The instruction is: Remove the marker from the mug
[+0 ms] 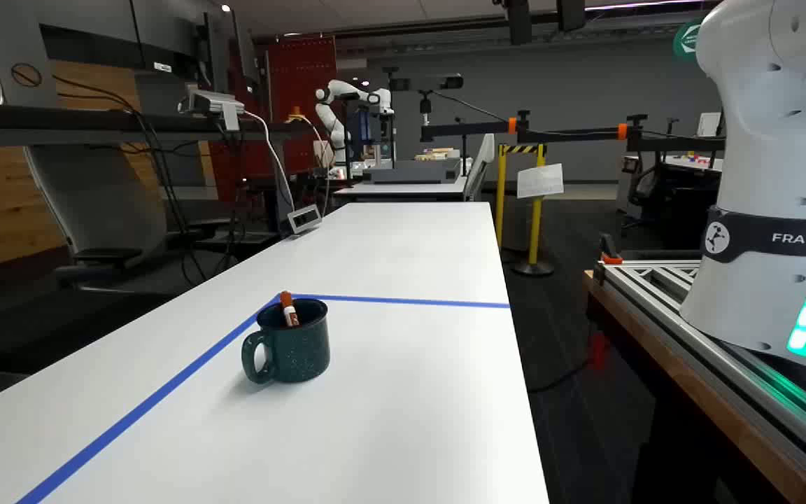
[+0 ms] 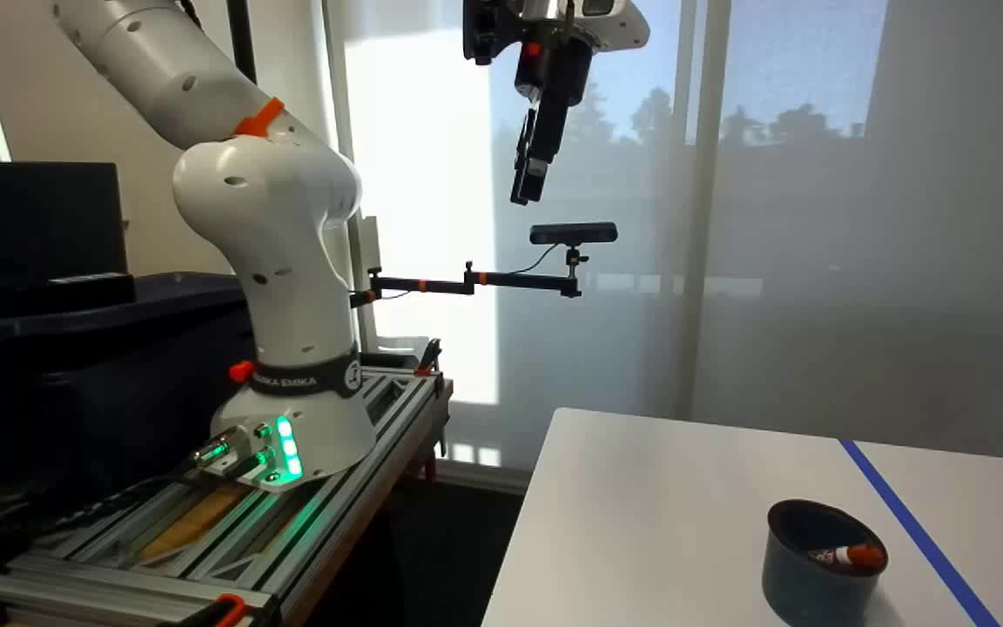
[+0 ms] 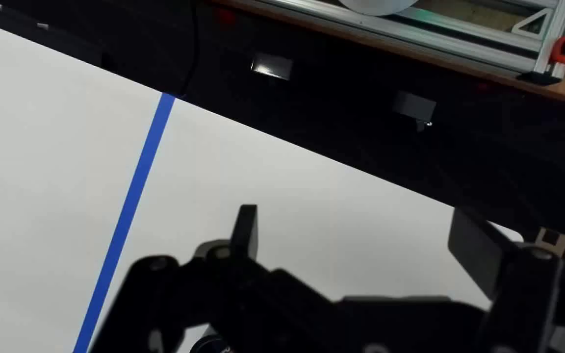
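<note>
Approach and Grasp Alignment

Status: the black two-fingered Robotiq gripper (image 3: 353,230) hangs well above the smooth white tabletop (image 1: 417,420), its jaws spread wide with nothing between them. The slim white marker with an orange-red cap (image 1: 290,309) leans inside the squat, speckled dark-teal mug (image 1: 298,353), cap end uppermost, tilted toward the long blue tape strip (image 2: 911,522).

Your step in hand is judged to be the approach.

1. Position the gripper above the mug before you descend. The wrist view does not clearly show it; steer by both exterior views.
2. Rotate the wrist so that the fingers will meet across the marker, not along it.
3. Descend slowly. Keep both fingertips off the rim; contact could tip or drag the mug.
4. Take some white barrel where space permits; a hold on the cap alone may uncap the marker.
5. Withdraw along the marker's lean until its lower end clears the rim.
</note>
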Controlling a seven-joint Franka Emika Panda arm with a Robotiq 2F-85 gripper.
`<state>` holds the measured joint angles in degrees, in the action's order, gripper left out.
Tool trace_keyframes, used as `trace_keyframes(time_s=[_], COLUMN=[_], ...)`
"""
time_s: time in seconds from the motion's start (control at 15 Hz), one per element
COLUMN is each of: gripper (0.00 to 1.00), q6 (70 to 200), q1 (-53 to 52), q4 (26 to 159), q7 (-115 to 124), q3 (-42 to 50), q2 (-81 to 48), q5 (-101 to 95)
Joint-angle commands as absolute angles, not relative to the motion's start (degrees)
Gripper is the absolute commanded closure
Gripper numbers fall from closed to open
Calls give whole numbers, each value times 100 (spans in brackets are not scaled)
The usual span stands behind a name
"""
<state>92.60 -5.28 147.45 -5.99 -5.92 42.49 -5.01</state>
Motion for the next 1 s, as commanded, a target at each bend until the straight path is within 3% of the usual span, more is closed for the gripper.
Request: trace_keyframes(time_s=[0.0, 0.53, 0.93], gripper=[0, 0, 0], q6=[9249, 9284, 10891], q1=[-612, -644, -460], q4=[14735, 14763, 14868], q7=[-553, -662, 125], q3=[-526, -469, -388], q2=[4239, 4299, 3585], q5=[-537, -514, 1])
